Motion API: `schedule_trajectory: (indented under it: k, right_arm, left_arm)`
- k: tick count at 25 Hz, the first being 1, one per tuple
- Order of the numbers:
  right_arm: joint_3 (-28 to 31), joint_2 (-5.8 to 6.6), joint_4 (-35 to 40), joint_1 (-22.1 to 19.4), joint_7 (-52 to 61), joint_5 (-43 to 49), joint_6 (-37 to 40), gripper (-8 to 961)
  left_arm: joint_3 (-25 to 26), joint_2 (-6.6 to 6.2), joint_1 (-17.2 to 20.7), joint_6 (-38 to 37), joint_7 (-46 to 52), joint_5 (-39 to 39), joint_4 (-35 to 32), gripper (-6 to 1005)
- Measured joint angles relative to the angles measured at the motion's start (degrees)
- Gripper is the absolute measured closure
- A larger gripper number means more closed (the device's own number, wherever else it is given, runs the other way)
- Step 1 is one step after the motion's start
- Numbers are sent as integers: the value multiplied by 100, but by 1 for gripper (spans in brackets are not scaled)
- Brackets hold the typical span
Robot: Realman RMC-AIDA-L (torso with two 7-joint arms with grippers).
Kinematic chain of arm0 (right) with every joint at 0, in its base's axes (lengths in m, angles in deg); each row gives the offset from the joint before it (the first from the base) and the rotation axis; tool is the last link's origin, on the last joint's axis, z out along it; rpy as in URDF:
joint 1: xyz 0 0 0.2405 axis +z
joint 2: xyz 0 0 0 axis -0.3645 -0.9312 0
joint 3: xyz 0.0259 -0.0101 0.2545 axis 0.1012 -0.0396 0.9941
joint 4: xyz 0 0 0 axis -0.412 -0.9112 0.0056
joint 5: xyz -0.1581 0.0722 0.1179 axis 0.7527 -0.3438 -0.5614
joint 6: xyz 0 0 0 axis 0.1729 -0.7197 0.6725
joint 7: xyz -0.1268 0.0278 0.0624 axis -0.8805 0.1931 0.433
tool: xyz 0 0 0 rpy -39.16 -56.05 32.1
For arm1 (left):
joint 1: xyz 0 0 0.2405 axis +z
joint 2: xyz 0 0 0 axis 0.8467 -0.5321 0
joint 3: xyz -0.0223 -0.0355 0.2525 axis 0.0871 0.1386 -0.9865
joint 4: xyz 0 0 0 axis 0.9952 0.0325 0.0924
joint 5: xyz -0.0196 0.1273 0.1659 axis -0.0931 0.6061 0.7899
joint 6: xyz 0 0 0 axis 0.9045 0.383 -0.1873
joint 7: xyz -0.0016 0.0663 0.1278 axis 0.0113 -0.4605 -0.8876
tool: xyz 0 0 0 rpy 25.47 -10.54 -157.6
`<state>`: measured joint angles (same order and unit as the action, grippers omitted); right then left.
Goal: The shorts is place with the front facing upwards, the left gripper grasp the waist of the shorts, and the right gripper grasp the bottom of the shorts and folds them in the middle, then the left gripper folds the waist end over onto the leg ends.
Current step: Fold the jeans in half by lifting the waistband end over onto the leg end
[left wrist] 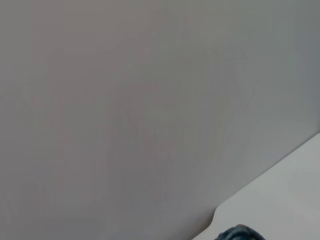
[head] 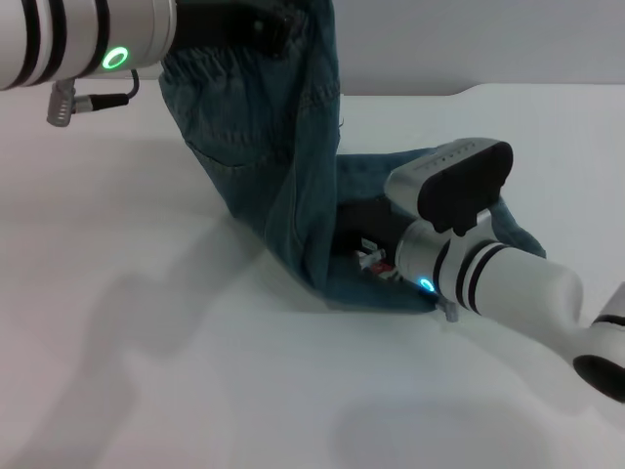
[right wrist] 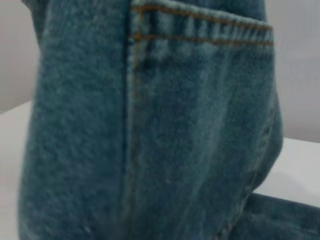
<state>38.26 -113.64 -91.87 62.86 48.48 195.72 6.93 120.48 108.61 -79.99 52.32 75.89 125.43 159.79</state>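
Denim shorts (head: 283,147) clamped aloft in left gripper (head: 256,27); right gripper (head: 376,256) unreadable, pocket stitching wrist-view-only.

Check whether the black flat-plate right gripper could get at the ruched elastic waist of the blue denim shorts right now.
Probably not: the waist hangs high under the left gripper, while the right gripper sits low on the table, buried in the shorts' leg ends.

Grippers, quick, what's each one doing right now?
left gripper: raised, shut on the waist of the shorts.
right gripper: down at the leg ends; fingers hidden.
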Motion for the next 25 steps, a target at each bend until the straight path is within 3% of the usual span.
schedule_trajectory:
  k: [6,12,21,25]
  right_arm:
    - [-137,-1,32,265,241,0,1,952]
    - [-693,0,180,710,910,0,95,952]
    - [-1064,0,100,761,965,37,498,952]
    - [-902,0,206,655,958,19,503,952]
  left_arm:
    - [-24,0,-56,-65,-3,0,3,940]
    - [-24,0,-128,-95,-52,0,9,940]
    - [-32,0,-133,-132,-82,-10,9,941]
    - [-32,0,-106,-152,-82,-9,9,940]
